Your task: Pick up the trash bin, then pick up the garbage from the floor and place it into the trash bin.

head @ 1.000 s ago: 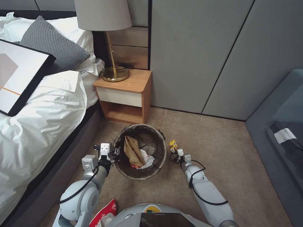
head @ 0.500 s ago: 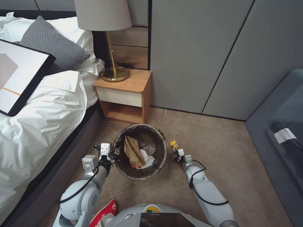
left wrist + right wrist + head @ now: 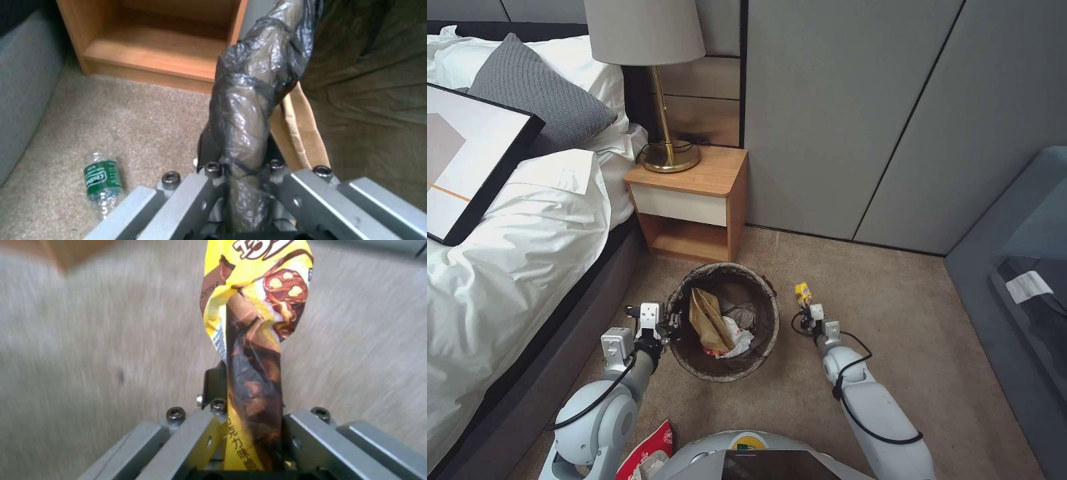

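Observation:
The trash bin (image 3: pixel 724 360), lined with a dark bag, is held up above the carpet floor (image 3: pixel 894 320) in front of me. My left gripper (image 3: pixel 672 323) is shut on its bag-wrapped rim (image 3: pixel 249 110). Inside lie a brown paper bag (image 3: pixel 707 319), a white tissue wad (image 3: pixel 738 333) and a red scrap. To the bin's right, my right gripper (image 3: pixel 807 308) is shut on a yellow snack wrapper (image 3: pixel 803 293), which stands up from the jaws (image 3: pixel 256 323) above the floor. A small green-labelled bottle (image 3: pixel 101 181) lies on the carpet near the bed base.
A wooden nightstand (image 3: pixel 690 203) with a brass lamp (image 3: pixel 660 100) stands behind the bin. The bed (image 3: pixel 507 240) runs along the left, and a grey bench (image 3: pixel 1014 313) stands at the right. A red-and-white carton (image 3: pixel 650 450) lies by my base.
My right gripper has risen and moved slightly right and away from me, carrying the yellow wrapper. The left arm and bin have stayed put.

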You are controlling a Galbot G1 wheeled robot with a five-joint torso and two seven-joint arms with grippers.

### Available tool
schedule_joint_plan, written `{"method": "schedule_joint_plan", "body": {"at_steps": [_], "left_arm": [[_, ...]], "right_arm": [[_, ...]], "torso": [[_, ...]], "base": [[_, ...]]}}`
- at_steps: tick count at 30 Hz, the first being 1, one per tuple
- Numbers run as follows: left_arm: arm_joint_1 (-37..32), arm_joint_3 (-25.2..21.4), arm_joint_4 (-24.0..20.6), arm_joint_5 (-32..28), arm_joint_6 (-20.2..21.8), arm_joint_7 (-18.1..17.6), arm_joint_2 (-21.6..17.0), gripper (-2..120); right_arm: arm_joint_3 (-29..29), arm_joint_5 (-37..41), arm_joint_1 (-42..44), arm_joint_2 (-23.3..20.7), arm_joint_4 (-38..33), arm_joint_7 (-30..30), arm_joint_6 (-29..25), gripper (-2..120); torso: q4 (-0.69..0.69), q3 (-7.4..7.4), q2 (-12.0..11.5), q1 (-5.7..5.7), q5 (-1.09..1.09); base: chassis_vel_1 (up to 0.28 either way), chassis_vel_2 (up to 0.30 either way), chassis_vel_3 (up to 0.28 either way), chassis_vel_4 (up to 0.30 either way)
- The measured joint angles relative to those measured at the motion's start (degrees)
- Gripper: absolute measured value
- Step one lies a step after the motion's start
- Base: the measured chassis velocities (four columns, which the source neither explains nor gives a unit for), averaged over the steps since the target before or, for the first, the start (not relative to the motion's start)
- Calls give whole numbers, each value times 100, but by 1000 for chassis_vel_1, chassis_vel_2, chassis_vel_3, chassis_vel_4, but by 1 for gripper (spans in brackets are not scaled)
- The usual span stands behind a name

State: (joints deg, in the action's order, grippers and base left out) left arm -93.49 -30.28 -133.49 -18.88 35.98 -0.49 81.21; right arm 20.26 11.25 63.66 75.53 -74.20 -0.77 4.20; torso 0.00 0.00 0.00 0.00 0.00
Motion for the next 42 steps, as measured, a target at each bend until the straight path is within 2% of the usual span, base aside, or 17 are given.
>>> {"method": "schedule_joint_plan", "body": {"at_steps": [2,4,5,8,10,11,12,14,20,22,23,25,33,42], "left_arm": [[7,-1,2,-5,-5,5,-14,0],[10,0,4,-6,-6,7,-16,0],[17,3,10,-9,-9,8,-18,0],[24,13,20,-9,-11,9,-18,0],[30,21,28,-9,-13,11,-19,0],[30,21,28,-9,-13,11,-19,0],[32,23,28,-9,-13,10,-20,0],[34,36,31,-11,-13,10,-38,0],[34,67,30,-32,37,-1,-28,0],[34,107,23,-44,92,-20,-6,0],[34,107,23,-44,92,-20,-6,0],[33,120,2,-57,143,-48,-3,0],[26,131,-41,-75,232,-104,13,0],[29,134,-51,-78,246,-115,35,0]], "right_arm": [[97,58,244,-40,-629,-140,-29,0],[130,77,333,-54,-839,-170,-43,0],[182,103,516,-86,-1299,-219,-68,0],[215,108,688,-124,-1774,-241,-100,0],[248,104,958,-198,-2532,-230,-198,0],[248,104,958,-198,-2532,-230,-198,0],[254,98,1086,-230,-2859,-191,-270,0],[246,96,1303,-301,-3458,-11,-445,0],[133,97,1464,-366,-4164,379,-768,0],[-84,143,1528,-425,-4809,857,-995,0],[-84,143,1528,-425,-4809,857,-995,0],[-460,217,1535,-584,-5285,1129,-1045,0],[-1307,159,1462,-828,-5419,1192,-875,0],[-1687,-73,1440,-721,-5041,1189,-869,0]], "torso": [[0,0,0,0,0],[0,0,0,0,0],[-1,0,0,0,0],[-1,0,0,0,0],[0,0,0,0,0],[0,0,0,0,0],[-1,0,0,0,-1],[-2,0,0,0,0],[-1,0,0,0,0],[0,0,0,0,-1],[0,0,0,0,-1],[0,0,0,0,-1],[0,0,0,0,-1],[0,0,0,0,-1]], "base": [[0,0,0,0],[0,0,0,0],[0,0,0,0],[0,0,0,0],[0,0,0,0],[0,0,0,0],[0,0,0,0],[0,0,0,0],[0,0,0,0],[0,0,0,0],[0,0,0,0],[0,0,0,0],[0,0,0,0],[0,0,0,0]]}}
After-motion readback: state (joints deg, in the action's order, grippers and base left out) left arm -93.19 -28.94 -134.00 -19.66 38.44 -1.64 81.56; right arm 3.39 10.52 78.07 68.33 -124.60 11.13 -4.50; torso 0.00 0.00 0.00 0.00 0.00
